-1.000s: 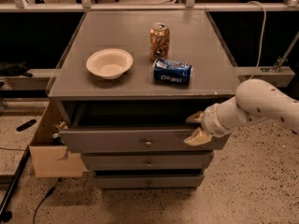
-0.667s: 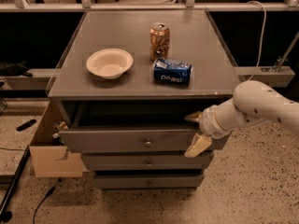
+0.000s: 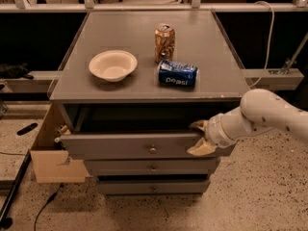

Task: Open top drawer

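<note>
The top drawer (image 3: 120, 146) is the widest of three grey drawers in the cabinet, with a small round metal knob (image 3: 152, 149). It stands pulled out a little, with a dark gap under the cabinet top. My gripper (image 3: 198, 137) is at the right end of the drawer's front panel. One tan finger (image 3: 197, 125) lies over the panel's top edge and the other tan finger (image 3: 201, 148) is in front of the panel. The fingers are apart. The white arm (image 3: 269, 114) reaches in from the right.
On the cabinet top (image 3: 125, 37) are a white bowl (image 3: 112, 65), an upright brown can (image 3: 164, 43) and a blue Pepsi can (image 3: 177, 73) lying on its side. Two smaller drawers (image 3: 153, 168) sit below. A cardboard box (image 3: 53, 153) stands at the cabinet's left.
The lower finger has dropped slightly in front of the panel and the fingers now stand closer together. The drawer has stayed where it was.
</note>
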`<state>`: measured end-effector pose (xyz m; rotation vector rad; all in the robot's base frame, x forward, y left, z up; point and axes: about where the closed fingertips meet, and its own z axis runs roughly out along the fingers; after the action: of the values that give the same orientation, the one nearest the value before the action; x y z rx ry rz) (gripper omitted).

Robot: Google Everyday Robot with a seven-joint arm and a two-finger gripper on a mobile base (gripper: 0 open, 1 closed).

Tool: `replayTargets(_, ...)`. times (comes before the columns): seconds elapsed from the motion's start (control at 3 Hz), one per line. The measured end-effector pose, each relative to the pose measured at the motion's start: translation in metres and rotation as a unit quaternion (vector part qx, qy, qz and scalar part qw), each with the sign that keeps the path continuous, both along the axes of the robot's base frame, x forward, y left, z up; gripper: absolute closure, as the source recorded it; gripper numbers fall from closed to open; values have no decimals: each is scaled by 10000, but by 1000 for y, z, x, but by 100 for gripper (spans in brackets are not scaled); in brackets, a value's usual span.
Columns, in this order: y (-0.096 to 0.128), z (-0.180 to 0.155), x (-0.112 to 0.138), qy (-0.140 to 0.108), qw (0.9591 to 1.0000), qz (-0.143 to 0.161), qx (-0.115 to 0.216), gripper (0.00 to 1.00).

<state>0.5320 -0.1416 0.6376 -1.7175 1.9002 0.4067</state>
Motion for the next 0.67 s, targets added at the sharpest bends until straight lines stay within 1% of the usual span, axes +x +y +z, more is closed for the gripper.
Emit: replayTargets(0.67, 0, 9, 1, 0, 10000, 0, 0, 99)
